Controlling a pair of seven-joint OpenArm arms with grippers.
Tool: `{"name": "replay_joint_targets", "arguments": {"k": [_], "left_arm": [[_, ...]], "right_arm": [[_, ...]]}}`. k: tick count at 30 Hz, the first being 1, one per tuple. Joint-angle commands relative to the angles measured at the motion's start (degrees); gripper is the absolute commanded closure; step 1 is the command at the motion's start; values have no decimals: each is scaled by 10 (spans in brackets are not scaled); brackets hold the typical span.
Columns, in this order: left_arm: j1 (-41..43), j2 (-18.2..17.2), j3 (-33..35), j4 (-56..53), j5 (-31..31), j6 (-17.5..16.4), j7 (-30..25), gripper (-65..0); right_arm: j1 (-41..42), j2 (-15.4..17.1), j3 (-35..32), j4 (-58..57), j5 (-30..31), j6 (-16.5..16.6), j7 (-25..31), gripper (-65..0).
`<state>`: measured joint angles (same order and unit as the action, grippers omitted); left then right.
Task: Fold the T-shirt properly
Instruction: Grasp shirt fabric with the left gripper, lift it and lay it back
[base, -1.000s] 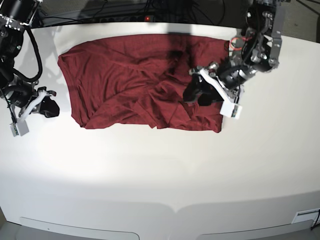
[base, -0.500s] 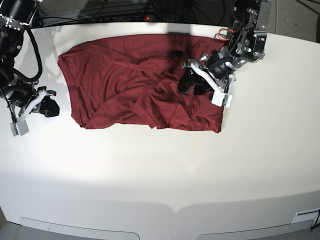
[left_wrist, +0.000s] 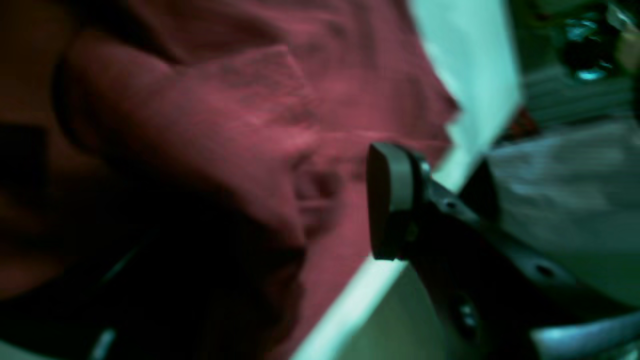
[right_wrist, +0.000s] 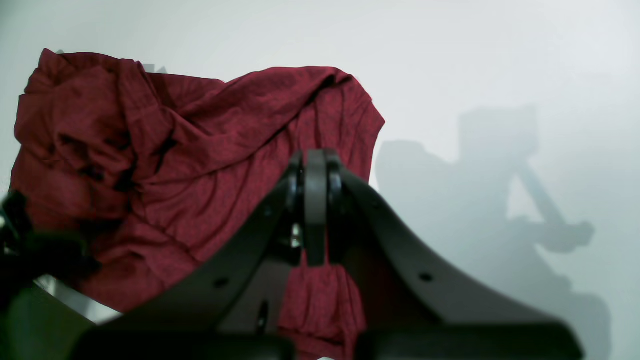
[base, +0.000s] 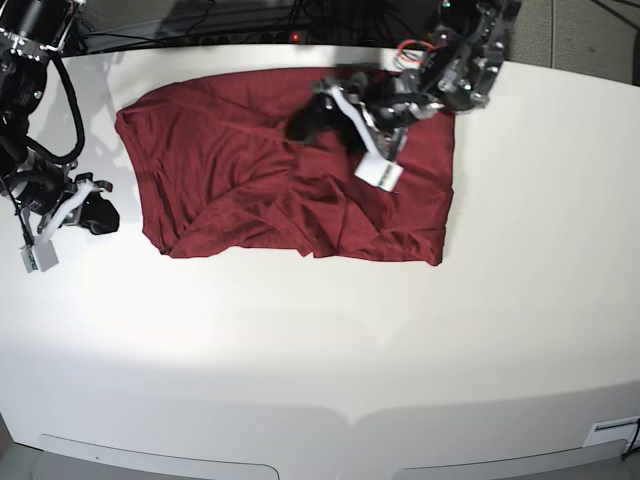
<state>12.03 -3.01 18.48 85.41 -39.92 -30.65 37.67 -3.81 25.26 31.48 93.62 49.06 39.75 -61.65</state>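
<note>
The dark red T-shirt (base: 270, 185) lies spread out and wrinkled on the white desk (base: 320, 340). The left gripper (base: 325, 112) is over the top part of the T-shirt, near its far edge. Its jaws are partly open with nothing between them. The right gripper (base: 95, 213) is raised well above the desk just beside the T-shirt's side edge. Its jaws are pressed together and hold nothing.

base view looks down from above on the whole table (base: 320, 340); the left wrist view sits low and close, the right one higher up, both sharing the t-shirt (base: 250, 180) near the far edge
</note>
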Motion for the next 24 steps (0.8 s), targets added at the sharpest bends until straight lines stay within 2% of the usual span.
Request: {"name": "replay_joint_targets", "arguments": {"k": [1,5,10,11,14,21,24], "left_arm": [[-5,3,19,8,-12,-11,-4,-307],[-10,3,83,9,10,-16,4,-307],[-19,3,94,9,2,-21,5,-307],[-19,3,94,9,1,-31,5,-307],[-19,3,94,10,-11,-93,5,-307],[-30,3,63,42,-10,-93,-3,-307],[-33,3,14,62,-10,-23,-22,-307]], "right_arm": [[8,11,4,9,11,3,8,0],[8,11,4,9,11,3,8,0],[8,11,4,9,11,3,8,0],[8,11,4,9,11,3,8,0],[8,11,4,9,11,3,8,0],[8,11,4,9,11,3,7,0],[8,11,4,9,11,3,7,0]]}}
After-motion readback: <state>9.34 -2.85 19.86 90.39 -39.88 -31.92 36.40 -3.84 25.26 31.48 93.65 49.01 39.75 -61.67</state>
